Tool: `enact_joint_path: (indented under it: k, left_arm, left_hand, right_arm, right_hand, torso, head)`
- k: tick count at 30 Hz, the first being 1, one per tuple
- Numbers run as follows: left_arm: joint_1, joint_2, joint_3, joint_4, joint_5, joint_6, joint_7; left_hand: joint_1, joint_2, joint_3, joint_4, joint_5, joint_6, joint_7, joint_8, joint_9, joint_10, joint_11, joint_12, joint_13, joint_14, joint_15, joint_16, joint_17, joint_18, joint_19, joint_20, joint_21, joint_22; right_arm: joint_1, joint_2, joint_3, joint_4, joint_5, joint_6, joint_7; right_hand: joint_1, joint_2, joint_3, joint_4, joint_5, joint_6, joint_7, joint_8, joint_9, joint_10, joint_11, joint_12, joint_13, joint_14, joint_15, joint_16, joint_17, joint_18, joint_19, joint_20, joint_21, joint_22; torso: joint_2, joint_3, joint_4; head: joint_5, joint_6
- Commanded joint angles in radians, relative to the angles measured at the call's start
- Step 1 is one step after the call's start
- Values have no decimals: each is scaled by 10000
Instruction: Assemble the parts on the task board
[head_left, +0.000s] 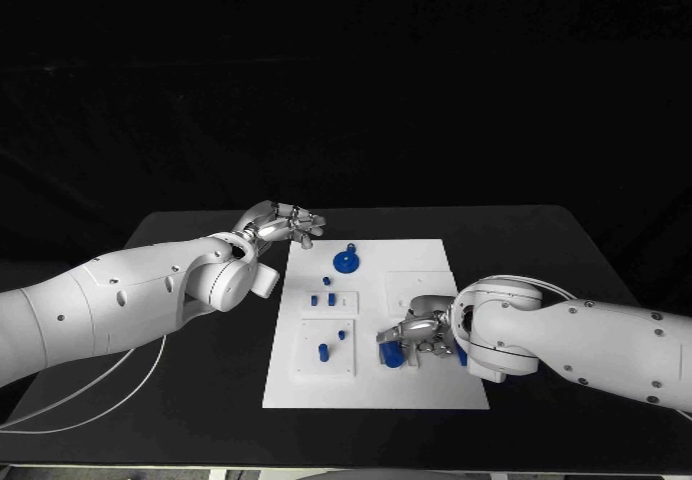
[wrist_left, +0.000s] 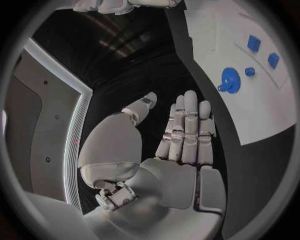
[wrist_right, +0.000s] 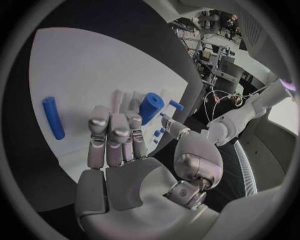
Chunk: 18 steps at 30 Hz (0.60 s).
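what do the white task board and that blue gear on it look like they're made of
Task board: probably rigid plastic or painted sheet, matte white, with flat even colour and no glare.
Blue gear: likely moulded or printed plastic, uniform saturated blue with a dull sheen; the left wrist view shows a round disc with a knob. Neither look settles the exact material.

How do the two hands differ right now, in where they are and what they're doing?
The left hand is at the far left corner of the task board, over the black table; the right hand is over the board's near right part. The left hand's fingers lie straight and hold nothing; the right hand's fingers curl beside a blue cylinder, but a grip isn't plain. Both are silver, on white arms.
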Motion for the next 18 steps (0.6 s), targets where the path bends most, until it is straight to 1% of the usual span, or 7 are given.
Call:
enact_joint_path:
  k: [1, 3, 7, 10, 12, 15, 18]
  left_arm:
    - [9, -5, 8, 13, 56, 110, 39]
    - [9, -4, 8, 6, 56, 109, 33]
    - [9, -9, 7, -4, 56, 107, 36]
    - [9, -15, 7, -2, 56, 112, 33]
    - [9, -16, 7, -2, 56, 107, 31]
    - [9, -17, 7, 6, 56, 109, 29]
    - [9, -17, 7, 8, 56, 99, 29]
  left_hand:
    - [-29, 80, -16, 55, 25, -86, -14, 43, -9, -76, -8, -22, 16, 71, 5, -49, 14, 142, 42, -84, -35, 12]
    - [-30, 80, -16, 56, 25, -87, -14, 43, -10, -76, -8, -22, 16, 71, 5, -49, 15, 142, 42, -84, -36, 13]
    - [-33, 79, -18, 59, 25, -88, -13, 43, -11, -76, -7, -22, 16, 72, 5, -51, 17, 141, 42, -83, -37, 14]
    - [-34, 79, -18, 59, 25, -89, -13, 43, -11, -76, -7, -22, 16, 72, 5, -51, 17, 141, 42, -83, -37, 14]
    - [-34, 79, -19, 60, 25, -89, -13, 43, -11, -76, -7, -21, 16, 72, 5, -51, 18, 141, 43, -83, -38, 15]
    - [-36, 79, -19, 62, 25, -90, -13, 43, -11, -76, -8, -21, 16, 73, 5, -52, 20, 141, 43, -83, -39, 16]
    - [-35, 81, -18, 63, 25, -91, -13, 43, -12, -75, -8, -21, 17, 74, 5, -53, 22, 142, 44, -84, -40, 18]
  right_arm:
    - [-9, -224, -5, 147, -60, 121, 276]
    - [-5, -387, -4, 263, -31, 166, 412]
    - [32, -689, 3, 487, 74, 177, 793]
    - [51, -866, 5, 595, 122, -180, 1164]
    - [53, -965, 6, 617, 122, -410, 1508]
    - [53, -1053, 5, 624, 120, -488, 1704]
    - [53, -1080, 5, 619, 75, -403, 1721]
  right_hand:
    - [71, -142, -106, -49, -9, -69, -46, 43, 23, 28, -51, -64, 16, -39, -110, 5, -15, 469, -11, -96, -24, 34]
    - [211, -217, -219, -170, -9, -85, -45, 47, 32, 21, -51, -72, 29, -46, -114, 3, -18, 469, -14, -121, -24, 32]
    - [403, -230, -437, -335, -9, -117, -43, 49, 44, 9, -50, -91, 49, -57, -117, -3, -26, 469, -31, -154, -42, 19]
    - [529, -263, -493, -447, -8, -135, -41, 46, 47, 1, -46, -99, 55, -60, -117, -5, -28, 469, -35, -165, -43, 18]
    - [873, -307, -547, -751, -4, -171, -32, 39, 53, -9, -41, -104, 66, -63, -121, -7, -30, 469, -28, -193, -37, 19]
    - [1476, -123, -684, -1303, 137, -196, -21, 39, 61, -5, -24, -106, 86, -55, -107, -13, -38, 469, -6, -216, -47, 0]
    - [1966, 99, -1090, -1971, 739, -225, 8, 33, 65, -15, -5, -118, 108, -52, -86, -24, -47, 469, 5, -188, -72, -27]
  torso:
    - [-3, 2, -2]
    - [-5, 2, -8]
    - [-3, 0, -6]
    - [-4, 3, -7]
    - [-4, 4, -8]
    - [1, 6, -8]
    - [3, 6, -3]
  head:
    - [3, 4]
    - [9, 9]
    - [14, 19]
    - [21, 31]
    - [29, 40]
    - [59, 40]
    - [52, 44]
